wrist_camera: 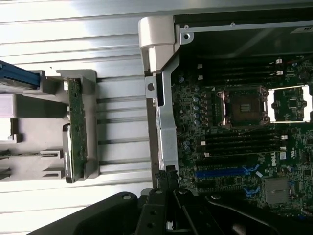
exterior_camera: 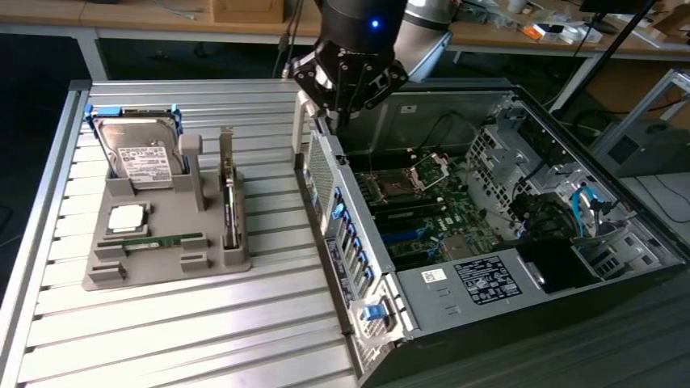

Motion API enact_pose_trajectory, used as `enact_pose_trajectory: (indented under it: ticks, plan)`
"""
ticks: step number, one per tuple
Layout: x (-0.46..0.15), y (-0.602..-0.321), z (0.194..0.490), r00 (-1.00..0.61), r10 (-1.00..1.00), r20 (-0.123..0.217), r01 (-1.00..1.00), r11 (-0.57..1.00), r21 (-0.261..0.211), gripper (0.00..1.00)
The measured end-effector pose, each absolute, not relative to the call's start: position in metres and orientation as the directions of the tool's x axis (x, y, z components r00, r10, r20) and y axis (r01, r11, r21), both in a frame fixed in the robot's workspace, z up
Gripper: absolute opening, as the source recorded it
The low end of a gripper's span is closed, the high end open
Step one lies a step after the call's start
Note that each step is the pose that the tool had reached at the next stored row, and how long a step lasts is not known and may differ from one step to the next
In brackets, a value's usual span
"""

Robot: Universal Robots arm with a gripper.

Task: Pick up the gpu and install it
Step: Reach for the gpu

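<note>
In the exterior view, the gpu stands on its thin edge in a slot of the gray holder. It is a green board with a silver end sticking up. A hard drive, a CPU chip and a RAM stick sit in the same holder. The gripper is clenched on nothing, above the open computer case and apart from the gpu. In the wrist view, the gpu is a thin green strip with a black block. The closed gripper hangs over the case wall, beside the motherboard.

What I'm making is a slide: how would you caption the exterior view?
Shut claw hovers over the rim of the open computer case; graphics card stands in tray.
</note>
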State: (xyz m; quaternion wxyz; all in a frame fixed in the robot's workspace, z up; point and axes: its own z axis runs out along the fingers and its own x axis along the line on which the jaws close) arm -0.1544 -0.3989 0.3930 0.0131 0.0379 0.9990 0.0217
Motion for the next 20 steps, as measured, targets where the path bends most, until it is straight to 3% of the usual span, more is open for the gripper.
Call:
enact_pose_trajectory:
  ticks: [20]
  plan:
    - [-0.1605, -0.3989, 0.3926, -0.997, 0.076, -0.024, 0.075, 0.996, 0.044, 0.11]
